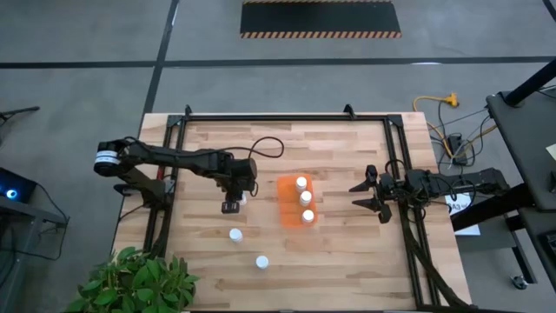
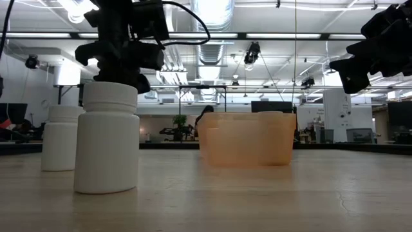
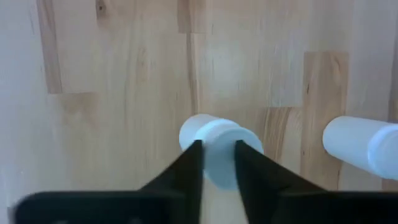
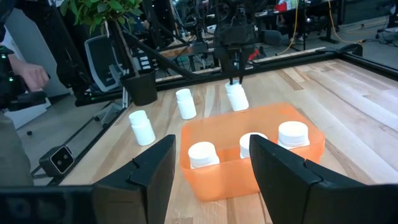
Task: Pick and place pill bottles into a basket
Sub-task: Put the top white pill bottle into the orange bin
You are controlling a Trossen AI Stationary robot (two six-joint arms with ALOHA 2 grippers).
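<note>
Two loose pill bottles (image 2: 106,138) stand nearest the low camera. Left gripper (image 1: 232,205), left of the basket (image 1: 287,215), hovers over a fourth bottle (image 3: 217,151); three sit inside. Right gripper (image 1: 372,193) waits half open

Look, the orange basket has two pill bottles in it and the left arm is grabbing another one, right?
Not quite: the orange basket holds three pill bottles, as the right wrist view shows. The left end effector is only above another bottle, not gripping it.
</note>
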